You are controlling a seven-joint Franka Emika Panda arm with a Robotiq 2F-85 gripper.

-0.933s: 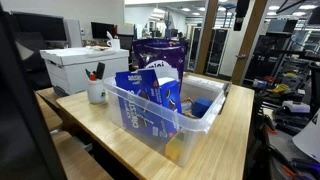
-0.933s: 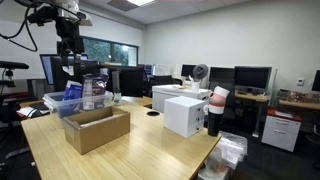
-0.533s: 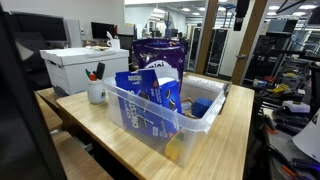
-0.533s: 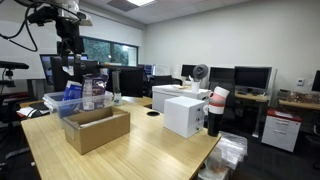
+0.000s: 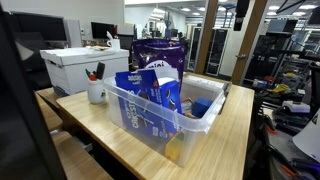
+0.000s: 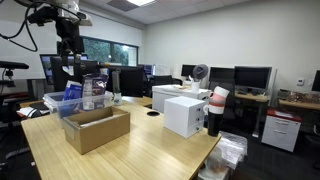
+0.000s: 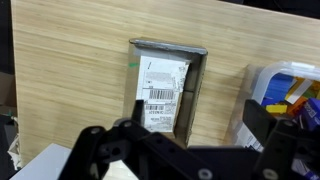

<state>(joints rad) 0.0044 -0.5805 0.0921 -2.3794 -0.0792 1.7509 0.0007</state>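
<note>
Brown cardboard box (image 7: pixel 194 90), open at the top, stands on the light wooden table (image 7: pixel 70 80) and is seen from straight above in the wrist view. A white shipping label with barcodes (image 7: pixel 162 92) lies flat inside it. In an exterior view the same box (image 6: pixel 95 128) sits well in from the table's edges, toward the end where the bin stands.

The black two-fingered hand (image 7: pixel 180 140) hangs high over the box with its fingers spread wide, holding and touching nothing. Both dark fingers fill the bottom of the wrist view. In an exterior view the arm comes down from the upper corner of the room, and the hand (image 6: pixel 69 60) is well above the table.

A clear plastic bin (image 5: pixel 200 122) stands just beside the box, nearer the table's end. It holds blue snack boxes (image 5: pixel 140 100), and a large purple bag (image 5: pixel 160 52) stands inside it, behind them. Bin and box do not touch.

Farther along the table stand a white cardboard box (image 6: pixel 183 115) and a small black ring (image 6: pixel 152 113). A white mug with pens (image 5: pixel 97 92) stands near one table edge, beside a white lidded carton (image 5: pixel 78 65).
</note>
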